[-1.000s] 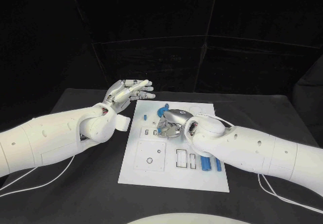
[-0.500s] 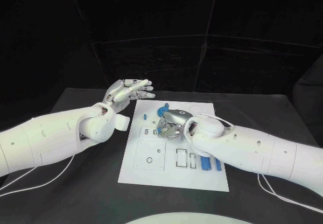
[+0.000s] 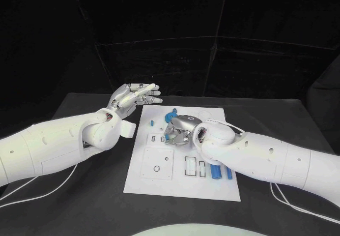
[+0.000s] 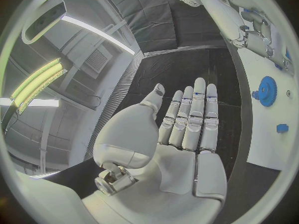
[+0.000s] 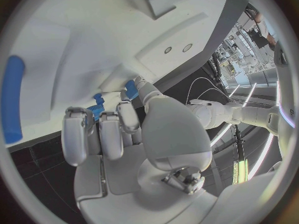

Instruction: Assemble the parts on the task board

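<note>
The white task board (image 3: 159, 182) lies in the middle of the black table. My right hand (image 3: 181, 132) sits low over its upper middle with the fingers curled in. In the right wrist view its thumb and fingertips pinch a small blue part (image 5: 131, 89) against the board. A blue gear (image 3: 170, 118) stands just beyond that hand and shows again as the gear (image 4: 268, 90) in the left wrist view. My left hand (image 3: 134, 98) is raised beside the board's far left corner, fingers straight and apart, holding nothing.
Two blue bars (image 3: 221, 172) lie in slots at the board's near right, beside my right forearm. A small blue piece (image 4: 281, 128) also sits on the board. Black table surrounds the board on all sides.
</note>
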Controlling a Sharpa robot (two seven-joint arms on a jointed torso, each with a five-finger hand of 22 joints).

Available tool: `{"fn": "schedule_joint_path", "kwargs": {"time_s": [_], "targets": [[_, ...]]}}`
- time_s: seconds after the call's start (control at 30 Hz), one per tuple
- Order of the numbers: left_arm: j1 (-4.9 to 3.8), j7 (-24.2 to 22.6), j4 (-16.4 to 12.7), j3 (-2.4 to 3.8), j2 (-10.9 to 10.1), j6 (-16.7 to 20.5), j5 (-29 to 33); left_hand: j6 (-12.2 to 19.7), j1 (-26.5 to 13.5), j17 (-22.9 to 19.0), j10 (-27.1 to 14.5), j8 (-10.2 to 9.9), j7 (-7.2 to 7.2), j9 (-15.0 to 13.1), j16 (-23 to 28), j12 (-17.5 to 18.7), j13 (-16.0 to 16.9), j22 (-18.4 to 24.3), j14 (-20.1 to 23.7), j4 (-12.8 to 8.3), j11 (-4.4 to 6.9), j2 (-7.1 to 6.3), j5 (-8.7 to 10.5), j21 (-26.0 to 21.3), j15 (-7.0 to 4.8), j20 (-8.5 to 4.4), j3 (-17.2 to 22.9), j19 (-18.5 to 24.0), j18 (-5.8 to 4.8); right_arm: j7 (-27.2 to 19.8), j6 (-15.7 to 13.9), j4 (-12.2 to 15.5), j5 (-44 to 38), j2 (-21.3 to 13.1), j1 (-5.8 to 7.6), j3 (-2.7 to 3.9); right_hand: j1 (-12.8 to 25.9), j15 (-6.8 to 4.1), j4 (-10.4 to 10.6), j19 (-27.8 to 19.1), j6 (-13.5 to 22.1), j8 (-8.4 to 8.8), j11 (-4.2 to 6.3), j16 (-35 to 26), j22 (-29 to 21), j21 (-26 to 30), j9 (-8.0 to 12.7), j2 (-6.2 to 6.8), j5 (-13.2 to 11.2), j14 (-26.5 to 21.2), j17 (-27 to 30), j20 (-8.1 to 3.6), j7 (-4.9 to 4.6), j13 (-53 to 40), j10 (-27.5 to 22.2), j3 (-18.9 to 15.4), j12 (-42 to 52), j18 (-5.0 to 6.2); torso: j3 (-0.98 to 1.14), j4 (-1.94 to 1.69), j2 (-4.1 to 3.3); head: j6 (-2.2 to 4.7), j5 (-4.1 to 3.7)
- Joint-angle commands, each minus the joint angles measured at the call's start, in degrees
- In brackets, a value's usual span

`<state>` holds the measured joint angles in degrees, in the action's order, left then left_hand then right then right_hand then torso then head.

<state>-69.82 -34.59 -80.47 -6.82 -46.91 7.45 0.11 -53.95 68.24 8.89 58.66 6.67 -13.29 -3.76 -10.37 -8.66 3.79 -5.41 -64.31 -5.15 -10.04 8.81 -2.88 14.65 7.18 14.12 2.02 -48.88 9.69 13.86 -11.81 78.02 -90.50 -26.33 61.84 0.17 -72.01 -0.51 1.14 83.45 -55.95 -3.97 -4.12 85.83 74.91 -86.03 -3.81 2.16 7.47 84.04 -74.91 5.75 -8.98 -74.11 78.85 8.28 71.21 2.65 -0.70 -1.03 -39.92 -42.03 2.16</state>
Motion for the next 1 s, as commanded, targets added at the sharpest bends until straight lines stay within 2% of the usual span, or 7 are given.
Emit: {"fn": "schedule_joint_path", "kwargs": {"time_s": [0.03, 0.5, 0.67, 0.8, 0.87, 0.93, 1.0], "targets": [[-0.11, -0.15, -0.09, 0.05, 0.01, -0.73, 0.08, 0.06, 0.21, 0.09, -0.23, -0.27, -0.2, -0.01, 0.18, 0.09, -0.08, 0.07, -0.28, -0.27, -0.05, 0.44, 0.0, -0.28, 0.06, -0.12, 0.01, -0.42, 0.9, 1.76, -1.87, 0.06, -0.38, -0.05, -0.15, -0.15, 1.44, 0.56, 1.15, -0.08, 1.74, 0.37, -0.19, -0.47, 6.37, -0.05, 0.05, 0.62, -0.67, 4.01, -6.09, 0.64, -0.3, 0.69, -1.01, -1.65, -0.85, -0.57, -0.01, 0.01, -0.01, -0.01, -0.03], [-0.1, 0.54, 0.17, 0.05, -0.02, -0.81, 0.07, -0.23, -0.11, 0.44, 0.54, -0.25, 0.0, -0.04, 0.04, -0.23, -0.01, 0.19, -1.4, -0.38, 0.21, 0.47, 0.0, -0.15, -0.25, -0.32, 0.11, -1.26, 0.99, -2.93, -15.13, 3.52, -0.87, -2.03, -0.44, -0.1, -1.11, 1.49, 3.02, -0.02, 6.9, -0.2, -1.23, -0.63, 6.47, -0.03, -0.08, 1.82, 2.03, 3.95, -5.92, 1.56, -1.48, 2.62, -2.46, -7.57, -2.2, -0.57, 0.12, 0.05, 0.03, 0.14, 0.16], [-0.1, 2.45, 0.21, 0.05, -0.38, 1.44, -2.22, -1.79, -0.93, 3.62, 3.87, 0.17, 1.51, -0.16, -5.12, -1.04, 0.29, -1.33, -12.02, -0.6, 2.15, -0.18, -0.05, 3.92, -3.18, -3.19, -0.08, -9.23, 1.07, -7.73, -18.0, 7.31, 0.08, -5.37, -0.17, -0.02, -1.75, 1.46, 3.1, 0.05, 6.62, -0.54, -1.17, -0.59, 6.56, -0.07, -0.18, 1.67, 2.58, 3.97, -5.98, 1.57, -1.39, 2.28, -2.12, -8.14, -1.64, -0.59, 0.08, 0.26, 0.2, 0.47, 0.29], [-0.11, 6.97, 0.59, 0.06, -0.78, 3.26, -6.7, -4.39, -2.16, 8.33, 11.55, 0.97, 4.03, -0.41, -11.79, -3.48, 1.54, -3.32, -21.51, -0.31, 5.11, -0.97, -0.09, 8.74, -6.59, -6.71, -0.65, -17.8, 1.0, -14.23, -14.83, 10.34, 3.36, -9.67, 1.72, 0.01, -3.85, 1.36, 2.54, -0.82, 6.5, -0.8, -1.05, -1.49, 5.47, 0.48, -0.2, 0.61, 2.66, 3.55, -4.42, 1.52, -1.3, 2.82, -2.58, -8.09, -2.09, -0.32, 0.09, 0.2, 0.59, 0.55, 0.27], [-0.16, 10.24, 0.96, 0.06, -1.03, 3.21, -9.42, -6.03, -2.72, 23.23, 15.59, 1.29, 5.65, -0.58, -30.16, -4.54, 2.76, -5.48, -22.98, -0.24, 7.0, -1.56, -0.7, 13.36, -8.5, -9.49, -0.94, -24.42, 0.46, -16.02, -12.38, 11.42, 5.04, -11.83, 2.92, 0.0, -4.84, 1.29, 2.24, -2.03, 6.37, -0.97, -0.97, -2.54, 3.92, 1.26, -0.22, 0.13, 2.73, 3.08, -2.71, 1.45, -1.22, 3.54, -3.19, -8.1, -2.87, 0.04, 0.2, 0.37, 0.92, 0.51, 0.39], [-0.39, 14.65, 1.39, 0.07, -1.2, 2.67, -12.64, -7.82, -2.89, 46.63, 18.95, 1.84, 6.6, -0.99, -52.54, -6.46, 4.66, -7.63, -23.6, -0.29, 8.06, -2.01, -0.17, 17.37, -9.75, -10.24, -1.09, -28.3, 0.64, -17.12, -9.72, 12.32, 7.69, -14.2, 4.31, 0.0, -5.34, 1.2, 2.21, -3.09, 6.19, -1.14, -0.89, -3.47, 2.53, 2.0, -0.24, -0.16, 2.95, 2.68, -1.28, 1.38, -1.15, 4.19, -3.68, -8.32, -3.54, 0.37, 0.32, 0.57, 1.33, 0.42, 0.55], [-0.65, 18.18, 1.7, 0.08, -1.24, 1.54, -15.22, -8.52, -2.97, 58.6, 19.85, 2.15, 7.24, -1.37, -62.94, -8.18, 6.57, -10.09, -24.08, -0.29, 8.49, -2.31, 0.05, 21.14, -10.28, -11.01, -1.19, -30.27, 0.5, -17.53, -8.36, 12.77, 9.97, -15.84, 5.3, -0.01, -5.66, 1.12, 2.24, -3.45, 5.95, -1.32, -0.8, -3.9, 2.05, 2.29, -0.27, -0.45, 3.19, 2.53, -0.71, 1.31, -1.06, 4.28, -3.67, -8.46, -3.56, 0.47, 0.38, 0.61, 1.54, 0.39, 0.68]]}}
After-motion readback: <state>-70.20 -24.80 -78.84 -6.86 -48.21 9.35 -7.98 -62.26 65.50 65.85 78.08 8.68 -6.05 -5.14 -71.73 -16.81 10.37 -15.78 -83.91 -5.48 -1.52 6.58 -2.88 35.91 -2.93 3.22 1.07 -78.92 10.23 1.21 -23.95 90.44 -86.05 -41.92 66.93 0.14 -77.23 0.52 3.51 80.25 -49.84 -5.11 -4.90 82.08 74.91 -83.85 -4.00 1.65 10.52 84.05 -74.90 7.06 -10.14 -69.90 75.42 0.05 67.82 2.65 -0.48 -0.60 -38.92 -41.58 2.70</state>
